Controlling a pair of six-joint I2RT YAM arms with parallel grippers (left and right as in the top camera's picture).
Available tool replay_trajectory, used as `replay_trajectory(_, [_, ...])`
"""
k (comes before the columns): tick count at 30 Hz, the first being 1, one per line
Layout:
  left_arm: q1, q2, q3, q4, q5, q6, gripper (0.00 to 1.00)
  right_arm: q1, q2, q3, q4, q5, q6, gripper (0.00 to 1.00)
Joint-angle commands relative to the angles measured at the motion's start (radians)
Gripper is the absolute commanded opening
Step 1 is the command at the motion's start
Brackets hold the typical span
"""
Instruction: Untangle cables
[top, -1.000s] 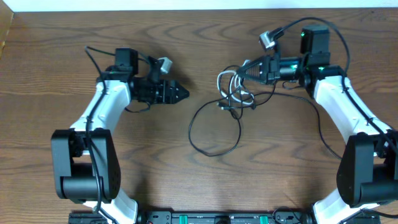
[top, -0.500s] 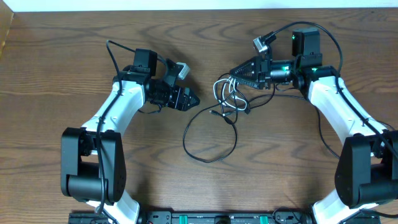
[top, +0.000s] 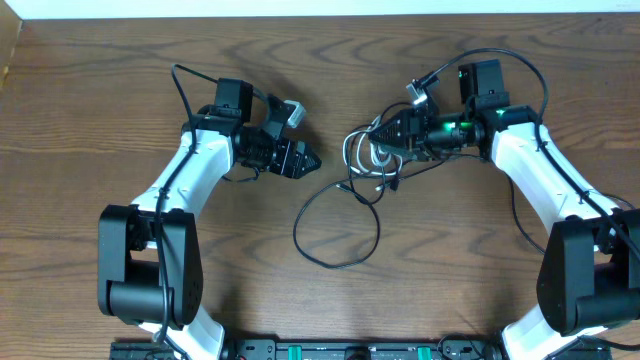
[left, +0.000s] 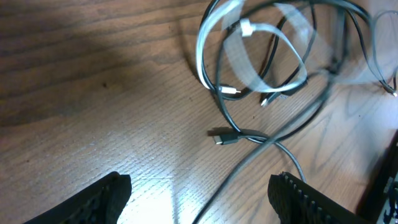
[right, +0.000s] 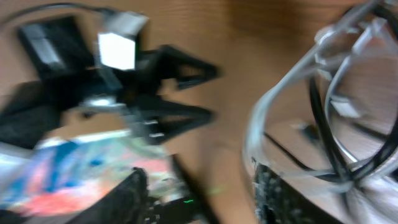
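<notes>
The cables, a white cord looped through a thin black cord, are lying tangled on the worktop under the right end effector, seemingly parted, with the left end effector spread nearby, and are looking light, limp, best pinched near a plug.

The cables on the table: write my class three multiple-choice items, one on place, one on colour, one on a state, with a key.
1. The coil of white cord lies: A) by the right gripper; B) in a box; C) on the floor.
2. The long looping cord is: A) red; B) black; C) green.
3. The jaws of the left gripper are: A) shut on a cord; B) open, gripping nothing; C) out of view.
Key: 1A, the coil sits at its tip; 2B, a dark loop; 3B, they stand wide apart.
</notes>
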Motion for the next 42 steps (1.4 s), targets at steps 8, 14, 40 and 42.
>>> replay_trajectory(8, [0.0, 0.001, -0.002, 0.006, -0.005, 0.013, 0.77, 0.009, -0.025, 0.006, -0.035, 0.121, -0.187, 0.61])
replay_trajectory(14, [0.0, 0.001, -0.002, 0.008, -0.005, 0.013, 0.77, 0.009, -0.025, 0.006, -0.046, 0.376, -0.209, 0.57])
replay_trajectory(40, [0.0, 0.001, -0.002, 0.009, -0.005, 0.013, 0.77, 0.105, 0.076, 0.001, 0.15, 0.677, -0.042, 0.28])
replay_trajectory(42, [0.0, 0.001, -0.002, 0.009, -0.005, 0.013, 0.77, 0.112, 0.09, 0.001, 0.161, 0.678, -0.042, 0.26])
